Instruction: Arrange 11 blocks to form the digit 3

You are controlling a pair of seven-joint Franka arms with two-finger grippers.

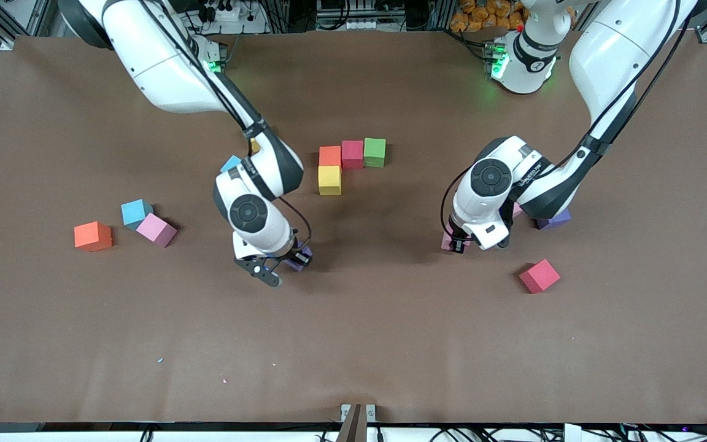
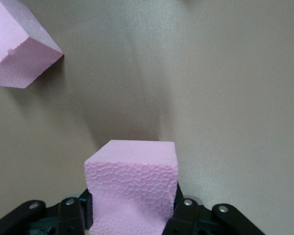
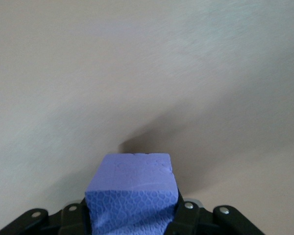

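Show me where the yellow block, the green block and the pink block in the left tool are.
yellow block (image 1: 329,180), front view, middle of its top face
green block (image 1: 375,151), front view, middle of its top face
pink block (image 2: 132,191), left wrist view, textured side face between the fingers

The desk (image 1: 353,344) is plain matte brown. On it sit an orange block (image 1: 329,156), a red block (image 1: 352,154), a green block (image 1: 375,151) and a yellow block (image 1: 329,180). Elsewhere lie a second orange block (image 1: 92,236), a blue block (image 1: 136,212), a pink block (image 1: 156,230) and a second red block (image 1: 539,275). The left hand (image 2: 132,215), black, grips a pink cube (image 2: 132,186) with a honeycomb-textured face. The right hand (image 3: 132,218), black too, grips a purple cube (image 3: 132,196), likewise honeycombed. The arms are white with black joints.
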